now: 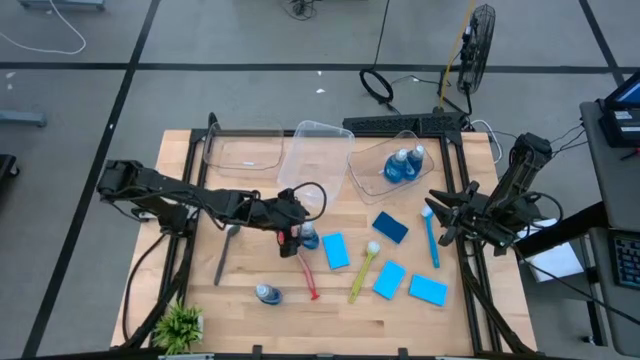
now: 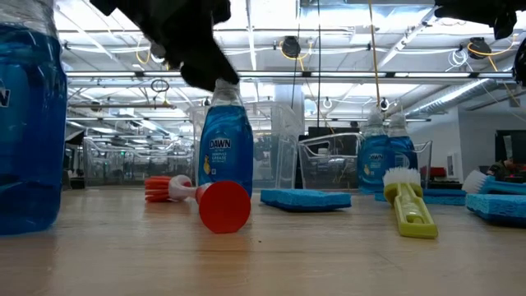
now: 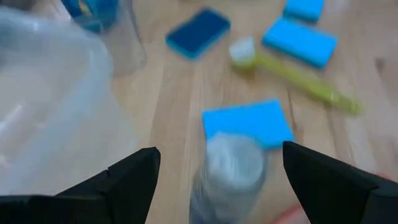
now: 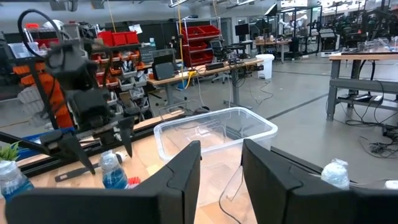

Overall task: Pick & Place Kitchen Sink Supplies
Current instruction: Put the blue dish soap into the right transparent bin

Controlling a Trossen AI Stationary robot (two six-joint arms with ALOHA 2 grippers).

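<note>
Blue-liquid upright bottle (image 1: 307,238) is standing mid-table in the high view, with the left gripper (image 1: 296,231) hanging over it; two bottles in bin (image 1: 405,164) are sitting at the back. Low view: red brush (image 2: 209,200) is lying beside that bottle. Left wrist view: fingers (image 3: 130,174) are spreading wide either side of the cap. Right wrist view: right gripper (image 4: 221,167) is waiting, partly parted, gripping nothing.

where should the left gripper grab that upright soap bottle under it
Grip the soap bottle around its narrow neck and shoulder, coming from above. It stands upright, and the left gripper is open, its fingers either side of the cap. The blue sponge and red brush crowd its base.
</note>
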